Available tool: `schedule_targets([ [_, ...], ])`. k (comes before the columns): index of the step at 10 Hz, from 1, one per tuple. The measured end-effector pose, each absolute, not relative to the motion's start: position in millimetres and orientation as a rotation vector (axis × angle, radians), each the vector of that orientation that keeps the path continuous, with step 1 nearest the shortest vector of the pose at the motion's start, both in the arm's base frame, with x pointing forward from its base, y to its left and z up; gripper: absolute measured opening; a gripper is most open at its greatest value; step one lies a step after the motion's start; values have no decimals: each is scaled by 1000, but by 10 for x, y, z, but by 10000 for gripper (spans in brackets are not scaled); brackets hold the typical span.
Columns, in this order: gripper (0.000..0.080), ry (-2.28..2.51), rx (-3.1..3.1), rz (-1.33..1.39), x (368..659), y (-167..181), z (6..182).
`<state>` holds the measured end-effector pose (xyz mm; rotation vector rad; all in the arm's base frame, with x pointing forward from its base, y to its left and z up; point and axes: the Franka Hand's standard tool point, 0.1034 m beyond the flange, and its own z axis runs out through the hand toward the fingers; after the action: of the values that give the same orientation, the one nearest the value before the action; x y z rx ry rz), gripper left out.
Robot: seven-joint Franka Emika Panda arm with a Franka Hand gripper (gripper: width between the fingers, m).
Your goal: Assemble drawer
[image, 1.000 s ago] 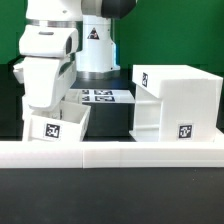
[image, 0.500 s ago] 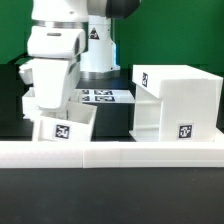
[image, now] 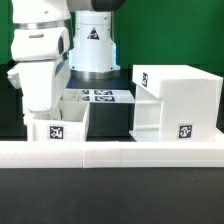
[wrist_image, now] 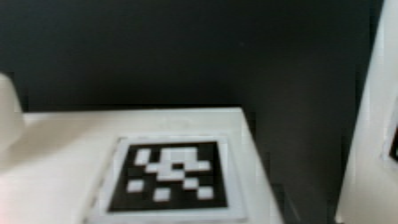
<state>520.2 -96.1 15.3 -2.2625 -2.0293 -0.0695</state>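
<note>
The drawer's big white housing (image: 178, 100) stands at the exterior view's right, with tags on its left side and front. A lower white section (image: 148, 115) juts from its left side. One small open-topped box (image: 57, 128) with a tag on its front sits level at the left, just behind the rail. My gripper (image: 45, 108) hangs right over this box, its fingertips hidden at the box's rim. The wrist view is blurred and shows a tag (wrist_image: 173, 176) on a white surface close below. I cannot tell whether the fingers grip the box.
A long low white rail (image: 110, 153) runs across the front. The marker board (image: 100, 96) lies flat at the back, between the arm's base and the housing. The table is black, with a green backdrop behind.
The arm has swung toward the exterior view's left. The small box, tilted half a second ago, has shifted slightly left and now sits level.
</note>
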Motion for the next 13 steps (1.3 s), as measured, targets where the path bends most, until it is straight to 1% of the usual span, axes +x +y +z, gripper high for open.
schedule_targets([
  [4,41,-2046,-2246,-65,5200,-967,140],
  [5,41,-2092,-2217,-64,5256,-954,157],
  [7,41,-2185,-2155,-56,5368,-794,168],
  [9,41,-2212,-2134,-48,5407,-596,141],
  [13,41,-2217,-2150,-65,5407,-629,121],
])
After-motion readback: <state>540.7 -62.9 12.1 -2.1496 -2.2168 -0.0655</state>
